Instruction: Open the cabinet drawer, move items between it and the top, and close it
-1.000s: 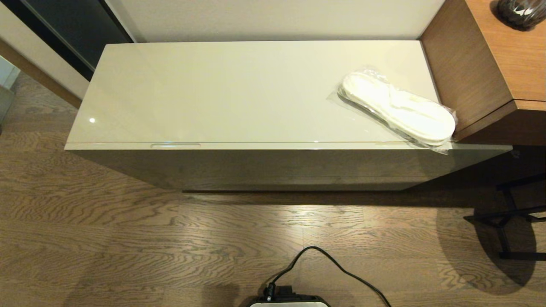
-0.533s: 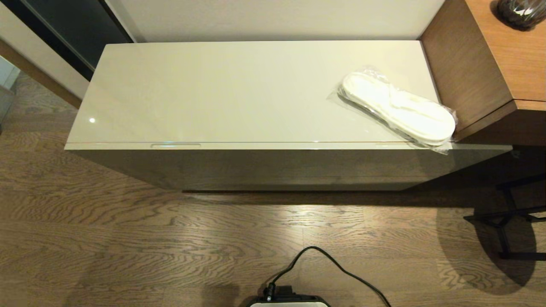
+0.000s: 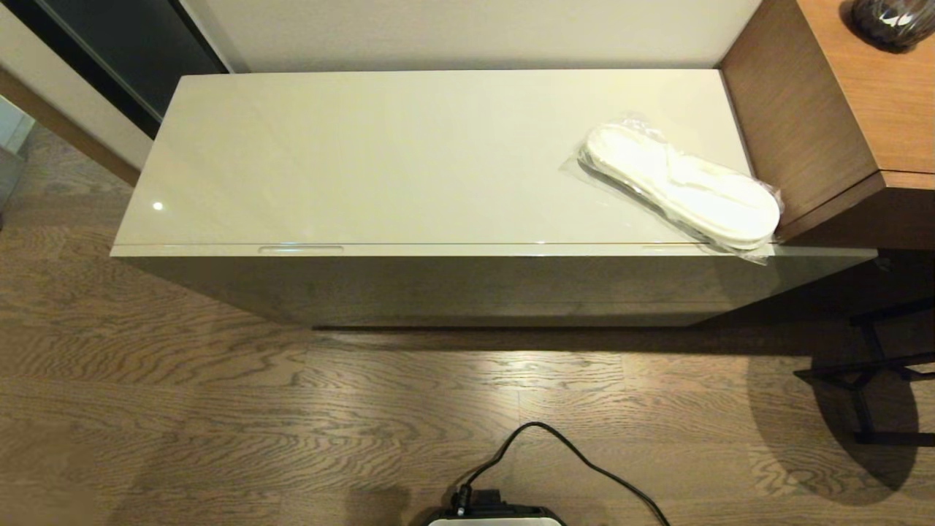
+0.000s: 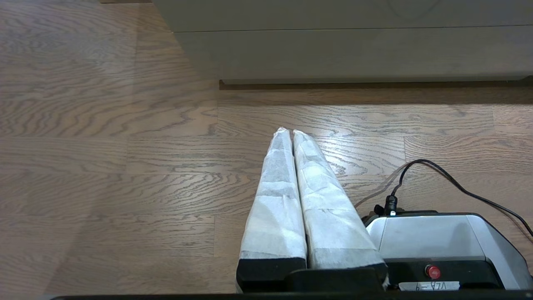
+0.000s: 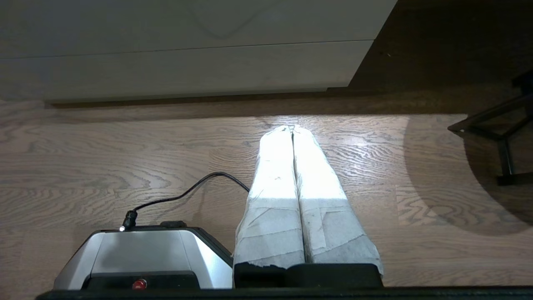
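Grippers parked low over the floor: left gripper and right gripper both clenched, empty. Cabinet drawer closed. Slippers on the top, right end, long axis diagonal, near end overhanging the front-right edge.

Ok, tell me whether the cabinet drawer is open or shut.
Shut. The cabinet drawer front sits flush under the top, with no interior showing; the slippers lie on top.

One long beige cabinet; two slot handles on its drawer front; one plastic-wrapped pack of white slippers; one brown wooden unit; one dark vase; one black cable.
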